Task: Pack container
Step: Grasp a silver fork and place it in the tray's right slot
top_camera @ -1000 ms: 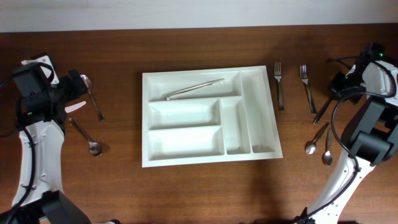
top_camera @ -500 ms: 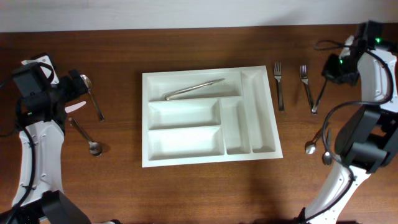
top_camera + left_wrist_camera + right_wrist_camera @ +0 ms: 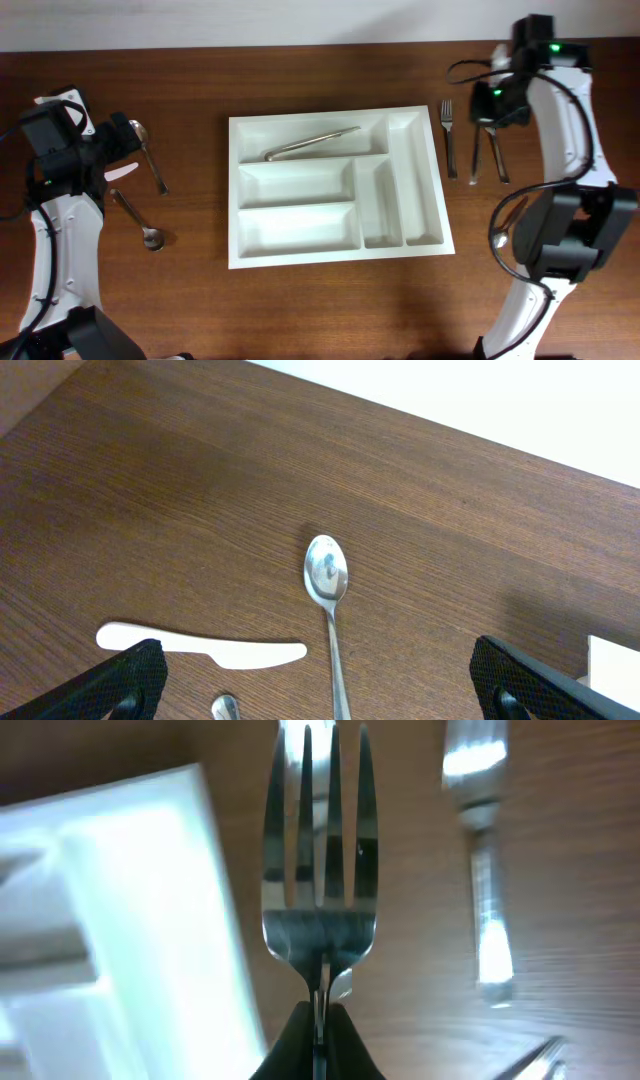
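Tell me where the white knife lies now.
The white knife lies flat on the table, far to the left of the container. The left wrist view shows its tip just left of the handle of a spoon.

The wooden table (image 3: 300, 310) carries the container (image 3: 300, 228), forks (image 3: 449, 140), spoons (image 3: 152, 238) and a white knife (image 3: 200, 648).

One white tray (image 3: 295, 185) with five compartments is counted, and one metal utensil (image 3: 312, 143) in it. Three forks are seen: a held fork (image 3: 320, 890), a near fork (image 3: 447, 135) and a far fork (image 3: 497, 160). At the left, two spoons are counted, an upper spoon (image 3: 148, 157) and a lower spoon (image 3: 151, 238), along with one white knife (image 3: 200, 649).
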`<state>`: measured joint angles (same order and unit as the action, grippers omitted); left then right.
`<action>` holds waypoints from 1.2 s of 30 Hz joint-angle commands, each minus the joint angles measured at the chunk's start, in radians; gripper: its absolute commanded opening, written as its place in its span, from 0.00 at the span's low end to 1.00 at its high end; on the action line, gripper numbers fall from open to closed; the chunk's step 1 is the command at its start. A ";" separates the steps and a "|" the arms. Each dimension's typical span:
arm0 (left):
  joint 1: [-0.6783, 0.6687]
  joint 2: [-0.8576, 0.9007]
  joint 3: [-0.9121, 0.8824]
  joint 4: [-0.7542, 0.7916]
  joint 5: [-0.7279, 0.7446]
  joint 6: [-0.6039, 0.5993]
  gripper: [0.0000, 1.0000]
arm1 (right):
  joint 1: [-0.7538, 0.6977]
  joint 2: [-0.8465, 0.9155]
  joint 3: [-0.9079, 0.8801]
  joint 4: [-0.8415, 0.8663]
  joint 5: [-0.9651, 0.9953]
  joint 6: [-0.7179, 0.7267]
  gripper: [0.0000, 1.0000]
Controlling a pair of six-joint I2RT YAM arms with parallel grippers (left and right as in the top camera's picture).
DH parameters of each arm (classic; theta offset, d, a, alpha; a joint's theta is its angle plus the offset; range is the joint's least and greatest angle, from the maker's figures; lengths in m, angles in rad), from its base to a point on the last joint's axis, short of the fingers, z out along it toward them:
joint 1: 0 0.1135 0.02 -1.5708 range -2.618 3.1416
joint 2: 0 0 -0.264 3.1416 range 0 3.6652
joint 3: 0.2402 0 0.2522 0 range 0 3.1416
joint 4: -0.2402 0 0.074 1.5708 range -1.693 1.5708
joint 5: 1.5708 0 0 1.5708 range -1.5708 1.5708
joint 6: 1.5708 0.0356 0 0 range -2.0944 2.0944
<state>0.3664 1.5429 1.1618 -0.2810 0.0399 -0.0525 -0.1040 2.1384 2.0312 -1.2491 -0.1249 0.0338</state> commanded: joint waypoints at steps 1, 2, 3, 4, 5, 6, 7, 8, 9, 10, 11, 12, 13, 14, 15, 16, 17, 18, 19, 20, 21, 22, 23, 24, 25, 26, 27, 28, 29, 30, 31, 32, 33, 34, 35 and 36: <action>0.006 0.005 0.019 0.002 -0.007 0.001 0.99 | 0.063 -0.028 0.016 -0.017 -0.056 -0.045 0.04; 0.006 0.005 0.019 0.002 -0.007 0.001 0.99 | 0.086 -0.028 0.016 -0.019 -0.063 -0.045 0.04; 0.006 0.005 0.019 0.002 -0.007 0.001 0.99 | 0.103 -0.028 0.016 -0.018 -0.063 -0.045 0.04; 0.006 0.005 0.019 0.002 -0.007 0.001 0.99 | 0.122 -0.027 0.016 -0.014 -0.061 -0.045 0.04; 0.006 0.005 0.019 0.002 -0.007 0.001 0.99 | 0.140 -0.024 0.016 -0.005 -0.058 -0.045 0.04; 0.006 0.005 0.019 0.002 -0.007 0.001 0.99 | 0.156 -0.021 0.016 0.004 -0.051 -0.045 0.04; 0.006 0.005 0.019 0.002 -0.007 0.001 0.99 | 0.170 -0.015 0.013 0.014 -0.039 -0.045 0.04; 0.006 0.005 0.019 0.002 -0.007 0.001 0.99 | 0.183 -0.008 0.010 0.020 -0.025 -0.045 0.04; 0.006 0.005 0.019 0.002 -0.007 0.001 0.99 | 0.193 -0.003 0.006 0.025 -0.017 -0.045 0.04; 0.006 0.005 0.019 0.002 -0.007 0.001 0.99 | 0.200 0.005 -0.005 0.035 -0.010 -0.045 0.04; 0.006 0.005 0.019 0.002 -0.007 0.001 0.99 | 0.205 0.008 -0.017 0.044 -0.007 -0.044 0.04; 0.006 0.005 0.019 0.002 -0.007 0.001 0.99 | 0.209 0.013 -0.031 0.057 0.000 -0.036 0.04; 0.006 0.005 0.019 0.002 -0.007 0.001 0.99 | 0.208 0.016 -0.045 0.069 0.007 -0.020 0.04; 0.006 0.005 0.019 0.002 -0.007 0.001 0.99 | 0.208 0.021 -0.060 0.081 0.006 -0.013 0.04; 0.006 0.005 0.019 0.002 -0.007 0.001 0.99 | 0.207 0.024 -0.073 0.089 0.007 0.001 0.04; 0.006 0.005 0.019 0.002 -0.007 0.001 0.99 | 0.203 0.026 -0.088 0.099 0.006 0.010 0.04; 0.006 0.005 0.019 0.002 -0.007 0.001 0.99 | 0.201 0.027 -0.106 0.108 0.006 0.023 0.04; 0.006 0.005 0.019 0.002 -0.007 0.001 0.99 | 0.199 0.027 -0.124 0.113 0.006 0.027 0.04; 0.006 0.005 0.019 0.002 -0.007 0.001 0.99 | 0.197 0.027 -0.142 0.116 0.006 0.027 0.04; 0.006 0.005 0.019 0.002 -0.007 0.001 0.99 | 0.197 0.027 -0.160 0.116 0.006 0.027 0.04; 0.006 0.005 0.019 0.002 -0.007 0.001 0.99 | 0.196 0.027 -0.179 0.113 0.005 0.027 0.04; 0.006 0.005 0.019 0.002 -0.007 0.001 0.99 | 0.198 0.027 -0.196 0.109 0.005 0.026 0.04; 0.006 0.005 0.019 0.002 -0.007 0.001 0.99 | 0.200 0.027 -0.214 0.108 0.006 0.026 0.04; 0.006 0.005 0.019 0.002 -0.007 0.001 0.99 | 0.202 0.026 -0.234 0.108 0.006 0.026 0.04; 0.006 0.005 0.019 0.002 -0.007 0.001 0.99 | 0.203 0.026 -0.251 0.109 0.006 0.026 0.04; 0.006 0.005 0.019 0.002 -0.007 0.001 0.99 | 0.204 0.026 -0.265 0.109 0.006 0.026 0.04; 0.006 0.005 0.019 0.002 -0.007 0.001 0.99 | 0.204 0.026 -0.278 0.113 0.006 0.026 0.04; 0.006 0.005 0.019 0.002 -0.007 0.001 0.99 | 0.204 0.027 -0.290 0.117 0.006 0.026 0.04; 0.006 0.005 0.019 0.002 -0.007 0.001 0.99 | 0.204 0.026 -0.299 0.120 0.005 0.026 0.04; 0.006 0.005 0.019 0.002 -0.007 0.001 0.99 | 0.204 0.026 -0.306 0.121 0.006 0.026 0.04; 0.006 0.005 0.019 0.002 -0.007 0.001 0.99 | 0.204 0.027 -0.312 0.123 0.006 0.026 0.04; 0.006 0.005 0.019 0.002 -0.007 0.001 0.99 | 0.204 0.026 -0.320 0.129 0.005 0.026 0.04; 0.006 0.005 0.019 0.002 -0.007 0.001 0.99 | 0.204 0.026 -0.325 0.131 0.005 0.026 0.04; 0.006 0.005 0.019 0.002 -0.007 0.001 0.99 | 0.204 0.026 -0.326 0.130 0.004 0.026 0.08; 0.006 0.005 0.019 0.002 -0.007 0.001 0.99 | 0.204 0.026 -0.326 0.132 0.002 0.024 0.13; 0.006 0.005 0.019 0.002 -0.007 0.001 0.99 | 0.205 0.026 -0.326 0.137 0.002 0.023 0.17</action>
<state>0.3664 1.5429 1.1618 -0.2810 0.0399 -0.0525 0.0971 2.1571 1.7119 -1.1202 -0.1291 0.0559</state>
